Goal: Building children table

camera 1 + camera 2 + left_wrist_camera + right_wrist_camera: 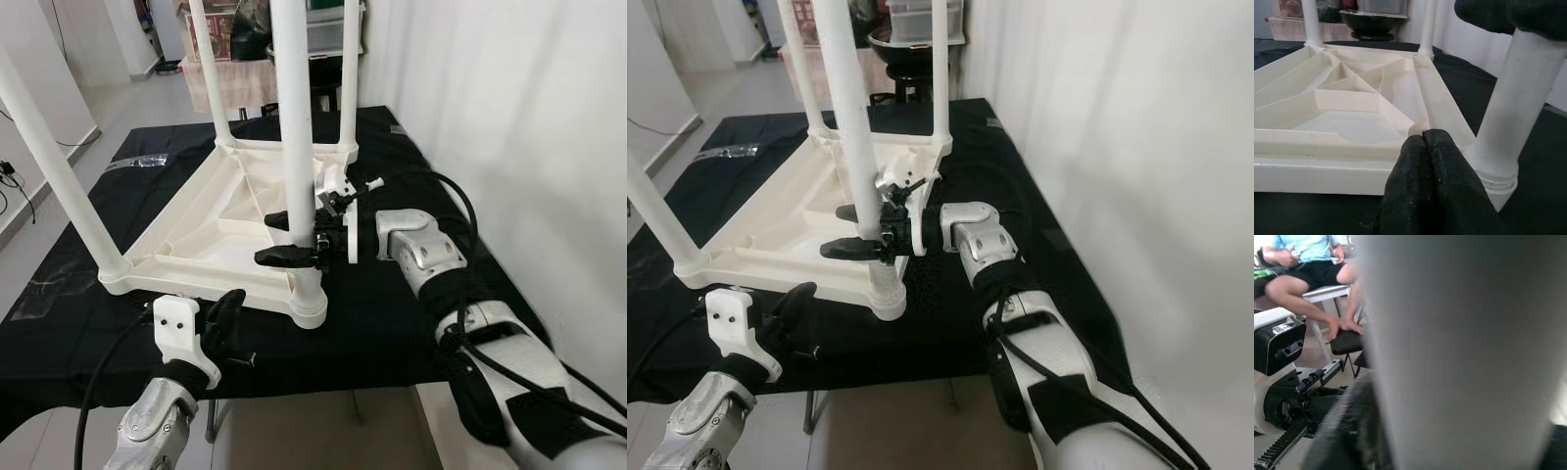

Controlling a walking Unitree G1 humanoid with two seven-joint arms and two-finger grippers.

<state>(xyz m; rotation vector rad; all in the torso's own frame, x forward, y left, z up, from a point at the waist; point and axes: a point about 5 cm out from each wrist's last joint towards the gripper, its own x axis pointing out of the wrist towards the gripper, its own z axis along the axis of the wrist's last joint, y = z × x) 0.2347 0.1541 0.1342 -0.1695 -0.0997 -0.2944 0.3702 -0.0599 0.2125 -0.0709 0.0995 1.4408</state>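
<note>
The white children's table [211, 220] lies upside down on the black-covered tabletop [411, 294] in the centre of the frame, with its four legs pointing up. The right gripper [294, 238] reaches in from the right of the frame and has its two black fingers [284, 257] either side of the near-right leg [297, 147], low on the shaft just above the corner socket [309, 304]. The fingers look closed on that leg, one in front and one behind. In the right wrist view the leg [1464, 352] shows up close as a blurred pale column, with a seated person [1308, 269] in the background.

The left gripper [227, 323] hovers at the lower left of the frame, just off the table's near edge, its fingers [1430, 166] pressed together and holding nothing.

The step in hand appears to be seating this leg in its socket. To do it well, the right gripper should keep the leg upright and press straight down along the leg's axis, not sideways, since a tilted push could jam the joint or slide the whole frame across the cloth. The left gripper could brace the near rim [196, 284] to steady it.
</note>
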